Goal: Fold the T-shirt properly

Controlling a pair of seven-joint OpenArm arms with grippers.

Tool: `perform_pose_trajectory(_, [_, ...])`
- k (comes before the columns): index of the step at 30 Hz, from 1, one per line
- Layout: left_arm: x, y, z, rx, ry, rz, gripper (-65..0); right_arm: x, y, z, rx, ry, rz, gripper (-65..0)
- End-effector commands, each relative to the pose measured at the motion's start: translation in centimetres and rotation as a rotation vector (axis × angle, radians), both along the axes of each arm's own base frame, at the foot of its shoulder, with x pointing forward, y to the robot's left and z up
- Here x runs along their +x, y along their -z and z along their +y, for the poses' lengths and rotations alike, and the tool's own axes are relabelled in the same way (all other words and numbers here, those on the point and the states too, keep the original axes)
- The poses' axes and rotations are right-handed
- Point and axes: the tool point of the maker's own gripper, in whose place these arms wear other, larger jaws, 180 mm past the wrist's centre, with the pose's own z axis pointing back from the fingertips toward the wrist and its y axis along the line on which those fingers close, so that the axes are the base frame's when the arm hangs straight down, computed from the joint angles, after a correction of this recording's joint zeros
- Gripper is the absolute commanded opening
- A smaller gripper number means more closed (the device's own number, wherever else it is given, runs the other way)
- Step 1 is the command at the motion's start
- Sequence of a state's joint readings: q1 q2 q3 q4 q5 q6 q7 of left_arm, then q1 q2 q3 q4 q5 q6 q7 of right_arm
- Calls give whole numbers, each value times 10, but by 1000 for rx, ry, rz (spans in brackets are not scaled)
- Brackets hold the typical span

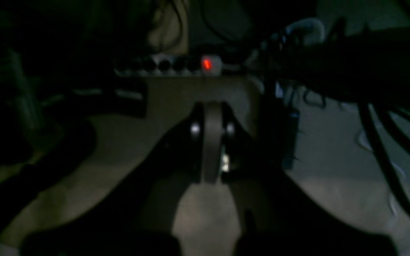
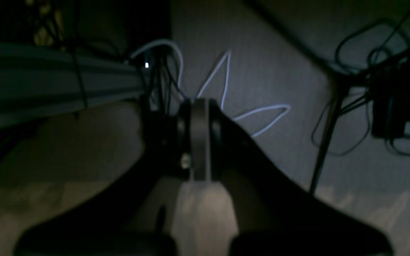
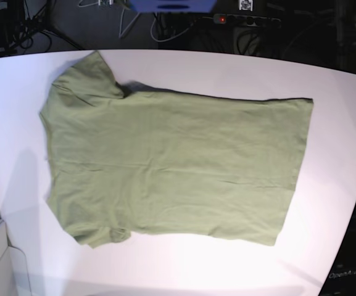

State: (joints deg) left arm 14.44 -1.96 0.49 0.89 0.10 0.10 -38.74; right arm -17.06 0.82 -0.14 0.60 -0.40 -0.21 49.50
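I noted the T-shirt (image 3: 171, 169) spread flat on the table (image 3: 338, 123), unfolded, because both the left gripper (image 1: 211, 142) and the right gripper (image 2: 199, 138) hung pressed together, empty, off it.

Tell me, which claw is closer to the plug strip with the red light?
Left, probably. The left claw points at the plug strip, ahead of its tips. The right claw faces a white cable, with no strip in its view.

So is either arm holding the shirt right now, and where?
No. Both the left gripper and right gripper are shut on nothing, away from the table. The shirt lies flat, untouched.
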Motion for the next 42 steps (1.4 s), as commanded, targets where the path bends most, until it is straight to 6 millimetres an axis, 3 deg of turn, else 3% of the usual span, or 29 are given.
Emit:
perform_pose_trajectory(1, [-12, -5, 1, 0, 6, -15, -644, -16, -8, -4, -3, 2, -14, -650])
perform_pose_trajectory(10, [-36, -45, 18, -21, -16, -221, -644, -42, -73, -22, -49, -20, -310, -650])
perform_pose_trajectory(19, [-48, -87, 48, 63, -81, -413, -644, -45, -75, -35, -70, -37, -305, -650])
perform_pose_trajectory(25, [-52, -90, 54, 74, -79, -410, -644, -44, -76, -41, -77, -52, -306, -650])
perform_pose_trajectory(28, [-54, -90, 54, 75, -80, -408, -644, -34, -79, -48, -88, -66, -343, -650])
perform_pose_trajectory(35, [-56, -97, 61, 99, -114, -433, -644, -22, -107, -58, -114, -107, -466, -650])
perform_pose_trajectory(42, [-47, -132, 64, 100, -152, -581, -644, -16, -131, -57, -116, -139, -548, -650])
